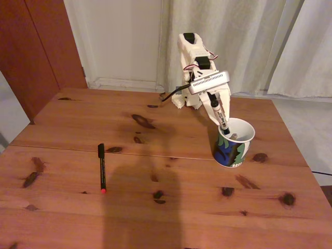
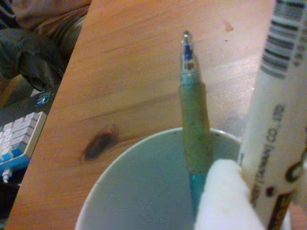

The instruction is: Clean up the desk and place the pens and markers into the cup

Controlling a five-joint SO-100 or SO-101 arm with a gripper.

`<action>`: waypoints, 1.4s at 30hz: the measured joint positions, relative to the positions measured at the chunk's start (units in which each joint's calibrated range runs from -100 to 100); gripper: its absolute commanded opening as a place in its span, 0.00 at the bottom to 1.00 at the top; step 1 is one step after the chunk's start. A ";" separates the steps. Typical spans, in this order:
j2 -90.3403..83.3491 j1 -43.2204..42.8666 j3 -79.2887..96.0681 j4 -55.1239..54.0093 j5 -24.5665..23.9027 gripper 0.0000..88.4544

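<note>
Roughly two thirds done, judging by how things lie now

Already in the cup (image 1: 234,142): the green pen (image 2: 194,134), seen in the wrist view leaning against the white rim with its tip sticking out over the bench (image 1: 155,207). Standing toward the right side of the bench in the fixed view, that cup, not far from the arm's base

Over the cup: the white marker (image 1: 220,115), grasped by the tool (image 1: 216,104), clenched around its lower part. Tilted, with the black lower end at about the level of the rim and above the opening. Not possible to tell from the fixed view whether that end already touches the inside. In the wrist view, very close to the camera at the right edge, printed text on its white barrel, right beside the green pen. Not yet released, so this step counts as almost finished only

Still left: the black pen with red tip (image 1: 101,168), lying flat on the bench well apart from the cup, toward the left in the fixed view, red tip pointing to the near edge. Untouched, nothing beside it

Remaining work, as a judgement: letting the marker go into the cup, then fetching the black pen and dropping it in as well
</note>
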 measured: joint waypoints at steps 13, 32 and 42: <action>0.00 1.83 0.00 0.00 3.66 0.15; 2.63 11.95 -15.12 0.00 4.30 0.15; 21.95 20.24 -20.64 0.00 9.67 0.15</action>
